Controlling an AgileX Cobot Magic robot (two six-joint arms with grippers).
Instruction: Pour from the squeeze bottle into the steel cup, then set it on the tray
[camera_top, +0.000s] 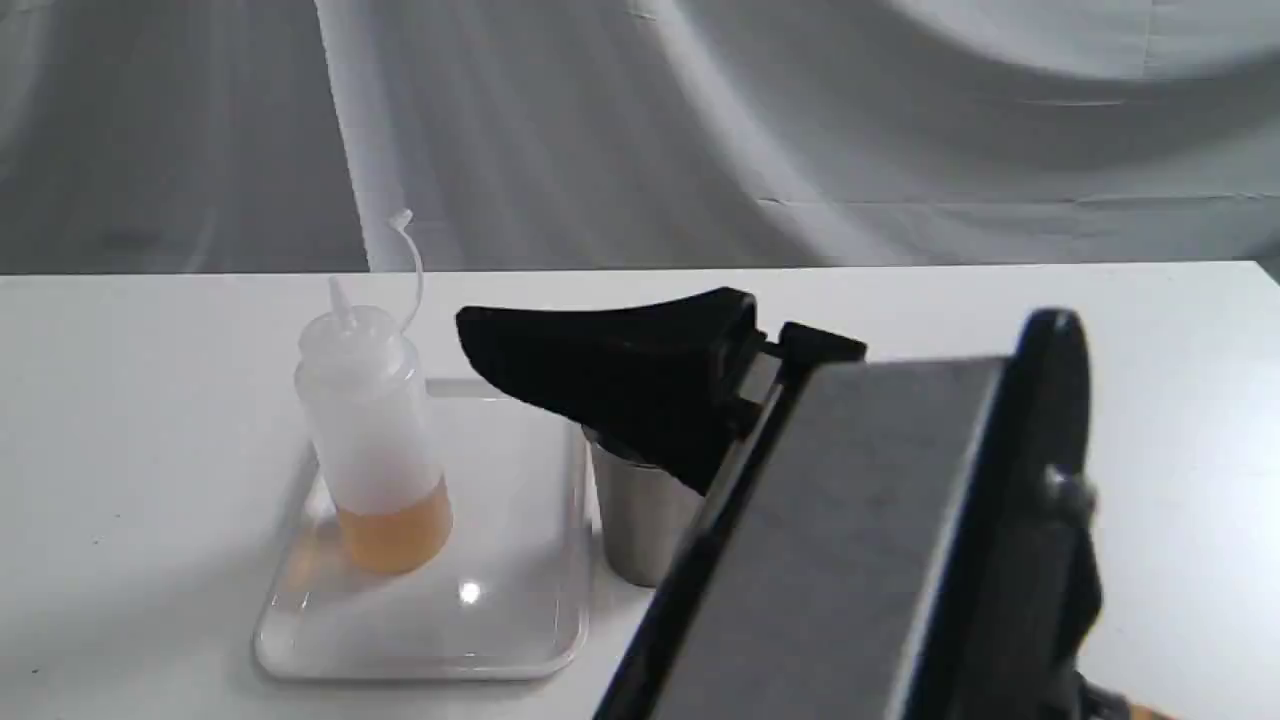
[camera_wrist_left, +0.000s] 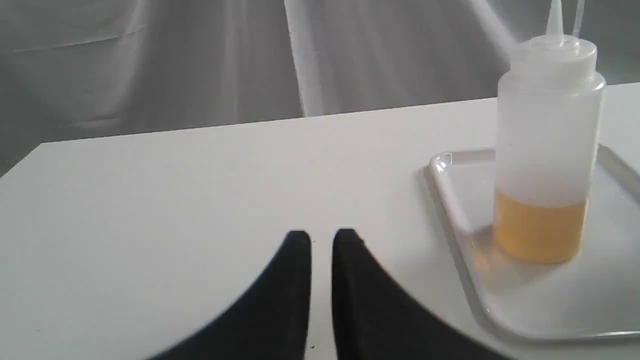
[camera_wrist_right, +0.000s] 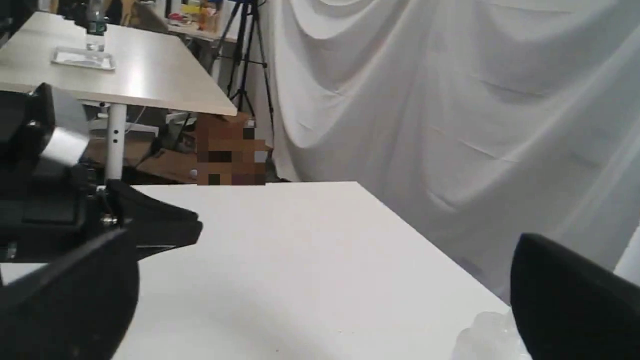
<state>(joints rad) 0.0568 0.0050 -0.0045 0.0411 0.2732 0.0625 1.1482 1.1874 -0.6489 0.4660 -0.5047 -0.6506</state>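
In exterior view alone: steel cup (camera_top: 638, 532).

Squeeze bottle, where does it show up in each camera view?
Exterior view: bottle left of centre, upright on the tray.
Left wrist view: bottle at far right, on the tray.
Right wrist view: not identifiable in it.
Shared landmark: the white table.

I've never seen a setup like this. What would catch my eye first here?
The squeeze bottle, with amber liquid low inside, stands upright on the tray at the left of the exterior view. Just right of the tray, the steel cup sits on the table, its rim hidden behind the black right end effector, whose bulky arm fills the foreground.
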